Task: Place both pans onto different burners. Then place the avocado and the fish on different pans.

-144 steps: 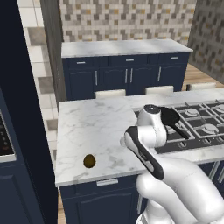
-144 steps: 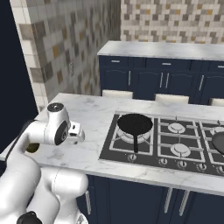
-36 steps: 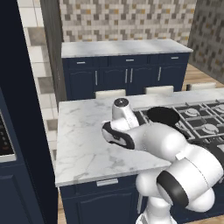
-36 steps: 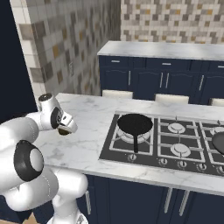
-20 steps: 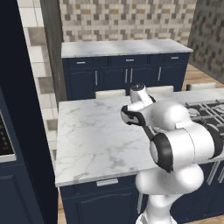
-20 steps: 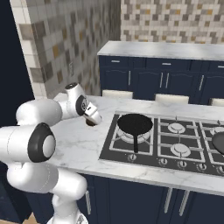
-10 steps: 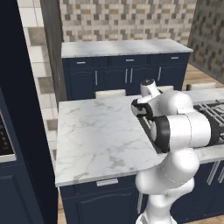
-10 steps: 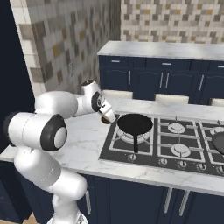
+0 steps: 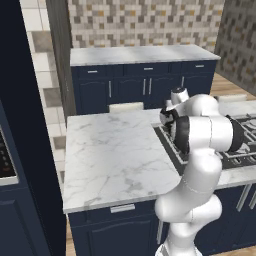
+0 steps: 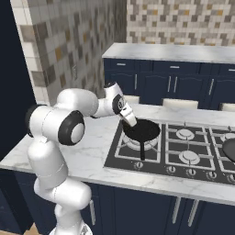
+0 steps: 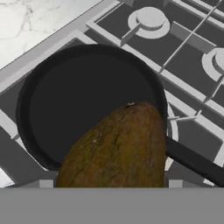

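Right, status as we read it:
step: we judge both pans are set on burners; we're now carrying the avocado (image 11: 117, 148) to the near pan (image 11: 87, 96).
fingers: the gripper (image 10: 131, 120) is spread wide around the avocado, which sits right at the hand camera, so we take it as held; fingertips themselves hidden behind the fruit.
avocado: hanging over the near pan's rim on the handle side, above it and not resting in it, as far as we can tell.
near pan: on the cooktop's (image 10: 202, 165) left burner beside the desk (image 9: 110, 150), handle (image 10: 142, 150) pointing toward the front edge, nothing in it.
far pan: second pan (image 10: 229, 149) at the right edge of the cooktop, cut off by the frame.
fish: we can't place it.
next: shift to pan centre, lower until the fruit is close to the base, then release; egg shape may roll, so drop low. Fish goes in the far pan after.
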### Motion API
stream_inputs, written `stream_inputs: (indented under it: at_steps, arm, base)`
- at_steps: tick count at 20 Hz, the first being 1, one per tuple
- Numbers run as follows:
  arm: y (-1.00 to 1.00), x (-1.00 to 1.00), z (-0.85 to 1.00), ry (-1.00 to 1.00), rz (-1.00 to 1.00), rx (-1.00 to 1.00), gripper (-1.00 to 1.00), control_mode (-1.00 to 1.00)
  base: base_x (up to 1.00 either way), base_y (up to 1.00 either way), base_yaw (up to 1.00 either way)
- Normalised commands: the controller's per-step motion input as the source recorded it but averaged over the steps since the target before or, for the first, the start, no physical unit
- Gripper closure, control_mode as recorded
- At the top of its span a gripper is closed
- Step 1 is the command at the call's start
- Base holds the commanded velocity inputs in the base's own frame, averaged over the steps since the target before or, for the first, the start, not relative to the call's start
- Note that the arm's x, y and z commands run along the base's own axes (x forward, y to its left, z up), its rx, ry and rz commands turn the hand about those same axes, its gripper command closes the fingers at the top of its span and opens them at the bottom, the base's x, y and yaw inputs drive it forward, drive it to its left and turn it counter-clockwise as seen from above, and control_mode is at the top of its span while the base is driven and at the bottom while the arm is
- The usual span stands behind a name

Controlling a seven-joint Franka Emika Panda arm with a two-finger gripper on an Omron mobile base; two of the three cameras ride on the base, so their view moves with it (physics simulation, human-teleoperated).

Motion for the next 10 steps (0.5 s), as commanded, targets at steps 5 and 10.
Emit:
stream_inputs:
  at_steps: [5,10]
  arm:
    - [-0.35,0.47,-0.24,0.0,-0.05,0.02,1.0,-1.0]
    - [-0.33,0.28,-0.43,0.0,-0.03,0.01,1.0,-1.0]
  base:
    - [0.0,0.0,0.0]
    - [0.0,0.0,0.0]
